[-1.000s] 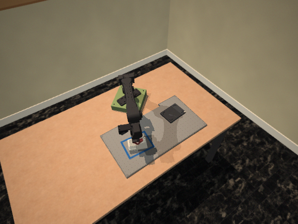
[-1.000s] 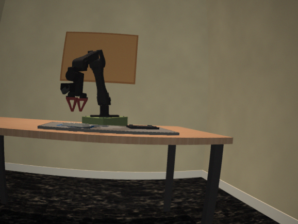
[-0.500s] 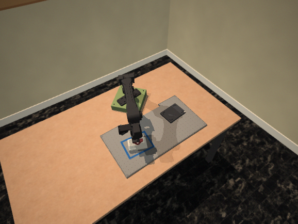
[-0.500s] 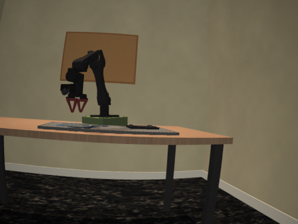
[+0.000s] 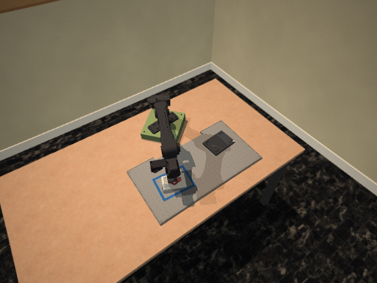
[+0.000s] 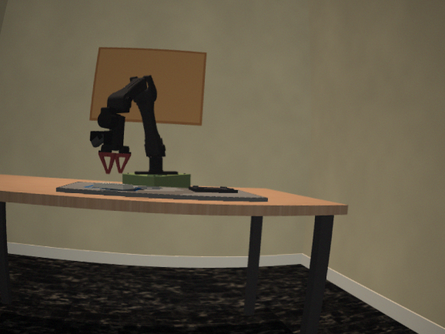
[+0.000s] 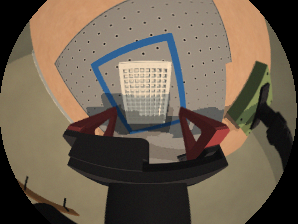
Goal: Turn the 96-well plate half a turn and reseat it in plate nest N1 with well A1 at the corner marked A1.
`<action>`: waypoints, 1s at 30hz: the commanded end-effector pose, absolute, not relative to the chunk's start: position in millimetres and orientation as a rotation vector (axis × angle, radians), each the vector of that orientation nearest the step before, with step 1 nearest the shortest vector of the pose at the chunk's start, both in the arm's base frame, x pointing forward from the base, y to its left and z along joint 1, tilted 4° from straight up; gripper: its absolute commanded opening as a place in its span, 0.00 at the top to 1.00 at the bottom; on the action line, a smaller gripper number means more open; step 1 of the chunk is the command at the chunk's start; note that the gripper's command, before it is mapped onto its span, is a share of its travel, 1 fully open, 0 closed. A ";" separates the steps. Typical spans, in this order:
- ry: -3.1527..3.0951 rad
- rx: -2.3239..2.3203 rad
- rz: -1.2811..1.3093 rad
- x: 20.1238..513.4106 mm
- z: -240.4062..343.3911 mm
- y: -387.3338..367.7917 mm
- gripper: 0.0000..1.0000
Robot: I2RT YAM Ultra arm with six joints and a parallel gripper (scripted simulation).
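Observation:
The white 96-well plate (image 7: 148, 91) lies flat inside the blue taped outline B1 on the grey deck; it also shows in the top view (image 5: 170, 184) and as a thin sliver in the exterior view (image 6: 115, 186). My gripper (image 7: 148, 110) (image 6: 114, 163) with red fingers is open and empty, hanging well above the plate, its fingers apart on either side of the plate's near end in the wrist view. The black plate nest N1 (image 5: 218, 142) is empty at the deck's far right end (image 6: 212, 188). I cannot make out the plate's cut corner.
The grey perforated deck (image 5: 196, 166) lies on the orange table. The arm's green base block (image 5: 163, 125) stands behind the deck, also seen at the wrist view's right edge (image 7: 249, 99). The table's front edge is close to the deck.

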State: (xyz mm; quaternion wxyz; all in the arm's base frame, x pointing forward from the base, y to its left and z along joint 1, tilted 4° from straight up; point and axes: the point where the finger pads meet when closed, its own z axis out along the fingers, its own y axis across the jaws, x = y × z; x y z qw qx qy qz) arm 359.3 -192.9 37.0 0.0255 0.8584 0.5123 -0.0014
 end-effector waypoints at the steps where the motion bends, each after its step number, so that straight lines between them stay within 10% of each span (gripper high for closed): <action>1: 1.570 2.632 0.019 364.8 38.8 -196.1 0.00; 30: 1.570 2.632 0.019 366.8 -2.8 -198.5 0.00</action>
